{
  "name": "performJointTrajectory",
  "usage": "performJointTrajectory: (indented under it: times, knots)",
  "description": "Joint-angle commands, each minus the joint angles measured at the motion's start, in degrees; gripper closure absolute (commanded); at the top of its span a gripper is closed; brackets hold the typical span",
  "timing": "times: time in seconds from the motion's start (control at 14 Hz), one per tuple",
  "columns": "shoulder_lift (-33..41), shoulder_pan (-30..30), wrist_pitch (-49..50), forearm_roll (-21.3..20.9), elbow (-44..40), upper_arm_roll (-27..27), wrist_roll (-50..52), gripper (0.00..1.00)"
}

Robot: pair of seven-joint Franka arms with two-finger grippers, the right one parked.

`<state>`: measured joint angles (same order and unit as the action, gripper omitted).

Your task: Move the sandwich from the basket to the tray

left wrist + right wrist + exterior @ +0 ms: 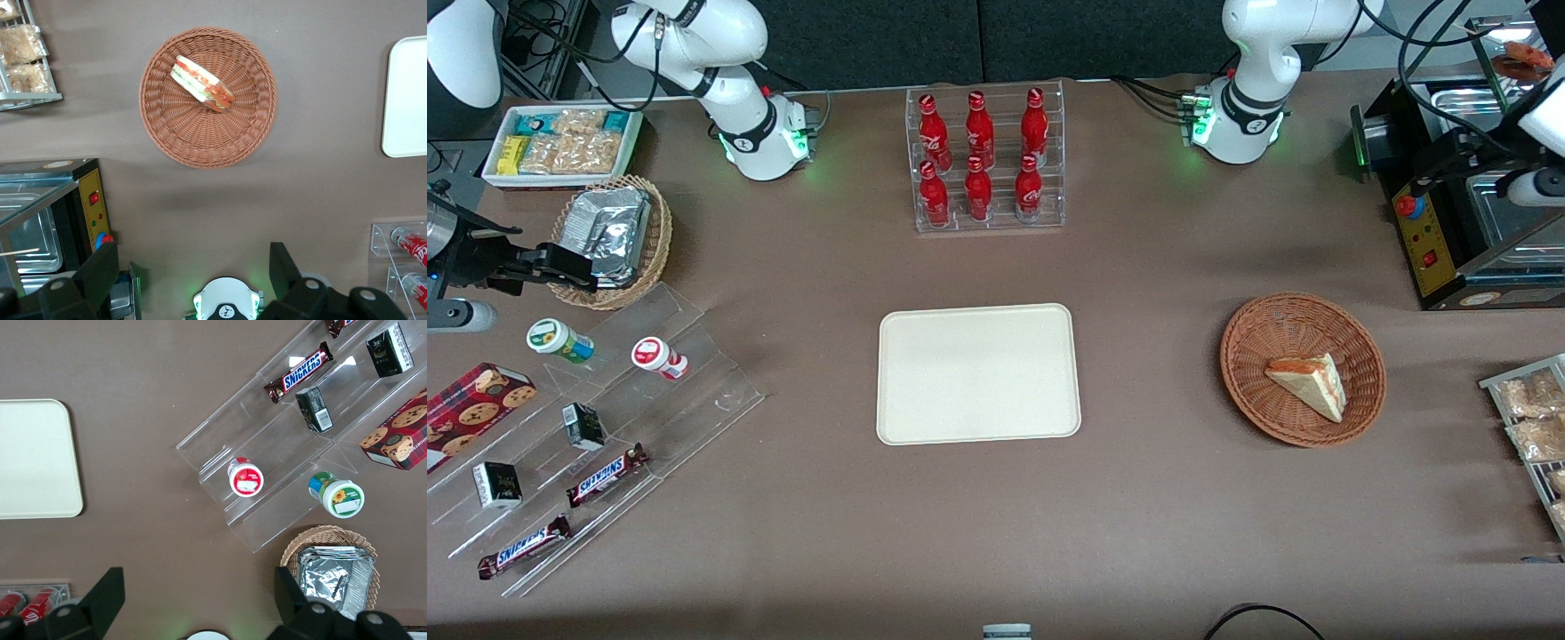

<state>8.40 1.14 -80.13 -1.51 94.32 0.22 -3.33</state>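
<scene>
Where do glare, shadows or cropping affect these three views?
Front view: even light; soft shadow beside the reddish-brown woven wicker basket, glints on the clear acrylic bottle rack. Left wrist view: triangular white-bread sandwich sharp; the open end effector, high above the table, is dark; cream rectangular plastic tray cropped. Right wrist view: acrylic steps reflect light.

Warm browns, cream and red on a dull brown table (1156,267)

The basket (1249,356) is reddish-brown woven wicker, at 3 o'clock from the plain cream-beige tray (978,373). The sandwich (1307,382) in it shows pale white bread with a red-orange and green edge. At 12 o'clock from the tray stand glossy red bottles (978,133) with white lettering. The gripper (193,267), black fingers wide apart, hangs over the brown surface near a black oven (67,220) with a yellow panel.
</scene>
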Motion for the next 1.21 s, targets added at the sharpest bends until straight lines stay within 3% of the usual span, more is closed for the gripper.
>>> performJointTrajectory:
  times: [0.0, 0.36, 0.64, 1.14]
  knots:
    - [0.30, 0.01, 0.68, -0.07, -0.28, -0.13, 1.66, 0.00]
    - [-4.70, 0.27, -0.81, -0.33, -0.28, 0.66, 4.54, 0.00]
    - [-8.30, 0.18, -3.35, -0.07, -0.01, 0.66, 20.00, 0.00]
    - [-8.40, 0.18, -29.07, 0.54, 17.63, 0.66, 47.34, 0.00]
